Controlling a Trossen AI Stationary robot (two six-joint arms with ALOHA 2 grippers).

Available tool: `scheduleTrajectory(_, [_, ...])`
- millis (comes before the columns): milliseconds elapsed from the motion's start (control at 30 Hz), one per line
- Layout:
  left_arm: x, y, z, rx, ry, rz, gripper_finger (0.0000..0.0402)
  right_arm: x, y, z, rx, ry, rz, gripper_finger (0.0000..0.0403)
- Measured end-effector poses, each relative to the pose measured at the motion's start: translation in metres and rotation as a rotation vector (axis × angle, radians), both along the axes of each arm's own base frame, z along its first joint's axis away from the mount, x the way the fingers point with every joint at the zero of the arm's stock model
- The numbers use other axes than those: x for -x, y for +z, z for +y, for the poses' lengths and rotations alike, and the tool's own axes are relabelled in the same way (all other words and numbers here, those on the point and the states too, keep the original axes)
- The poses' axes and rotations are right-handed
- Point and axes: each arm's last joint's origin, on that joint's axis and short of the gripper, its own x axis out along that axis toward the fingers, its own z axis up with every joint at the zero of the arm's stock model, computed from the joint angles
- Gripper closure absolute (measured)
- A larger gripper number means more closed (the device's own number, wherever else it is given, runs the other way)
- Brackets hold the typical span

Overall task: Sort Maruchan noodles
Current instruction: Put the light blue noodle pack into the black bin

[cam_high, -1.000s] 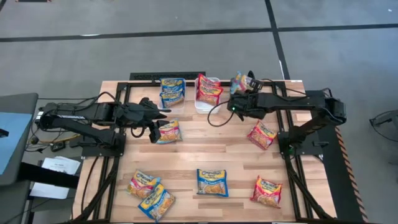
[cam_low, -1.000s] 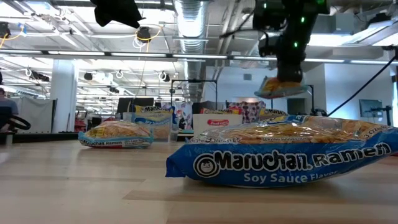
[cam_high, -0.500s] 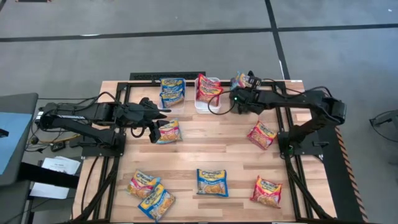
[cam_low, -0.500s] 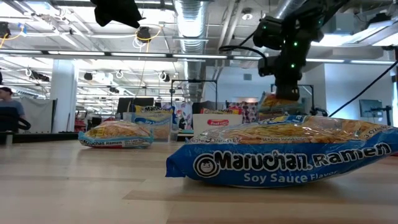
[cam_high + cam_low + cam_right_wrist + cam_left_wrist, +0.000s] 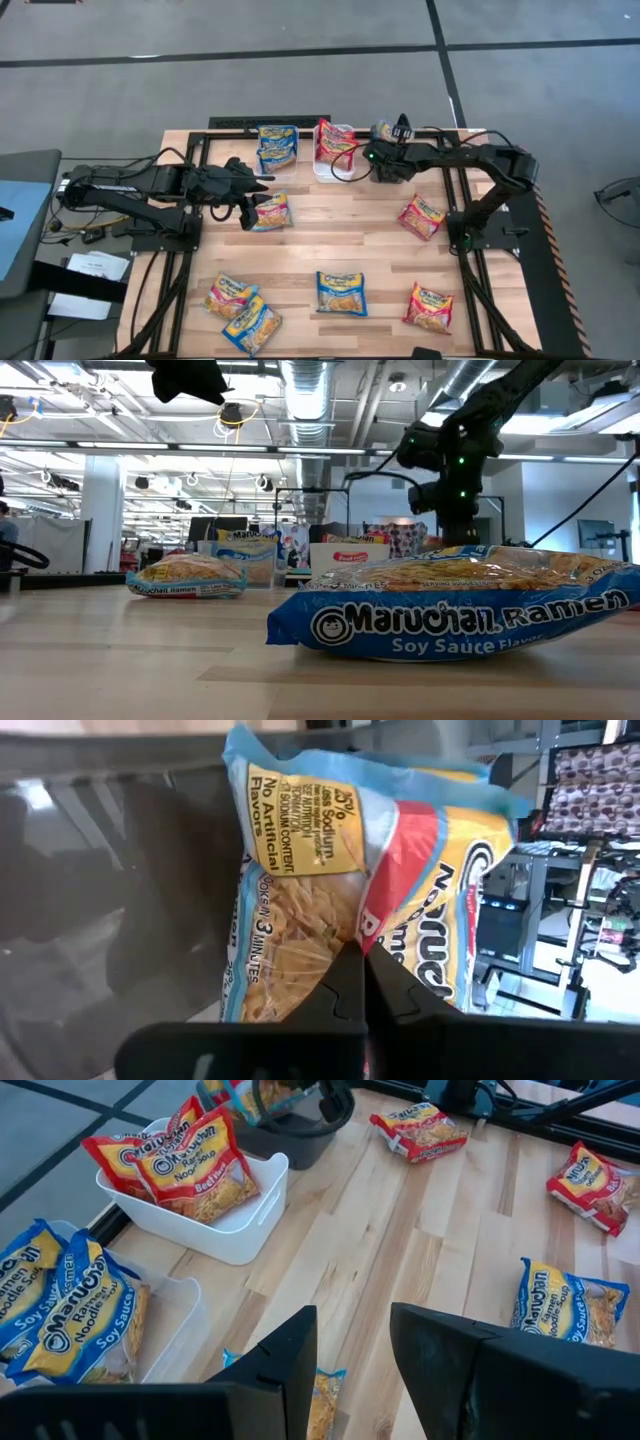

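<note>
My right pincer (image 5: 381, 133) is reaching over the dark bin (image 5: 385, 158) at the desk's far edge, clenched on a blue-and-orange packet (image 5: 350, 890); the right wrist view shows my two fingers (image 5: 345, 982) pressed together on the wrapper's lower edge, with the bin's dark wall behind it. My left pincer (image 5: 262, 179) is hovering near the far left part of the desk, just beside a packet (image 5: 271, 211) lying flat on the wood; its fingers (image 5: 290, 1360) are standing apart with nothing between them. The clear bin (image 5: 284, 170) at the far edge is holding blue-and-yellow packets (image 5: 277, 145), and the white bin (image 5: 326, 168) next to it is holding red packets (image 5: 336, 143). The remaining packets are lying loose on the desk: one red (image 5: 421, 215) toward the right edge, one red (image 5: 430, 305) near the near right corner, one blue (image 5: 342, 292) at the middle of the near edge, and two (image 5: 240, 310) overlapping near the near left corner.
</note>
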Motion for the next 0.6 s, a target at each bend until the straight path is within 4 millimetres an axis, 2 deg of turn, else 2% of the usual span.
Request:
scheduleTrajectory(367, [0.000, 0.000, 0.000, -0.002, -0.002, 0.001, 0.0285, -0.008, -0.026, -0.003, -0.038, 0.020, 0.086, 0.0396])
scheduleTrajectory(600, [0.000, 0.000, 0.000, -0.003, -0.002, 0.001, 0.0285, -0.009, -0.026, -0.004, -0.034, 0.020, 0.078, 0.0354])
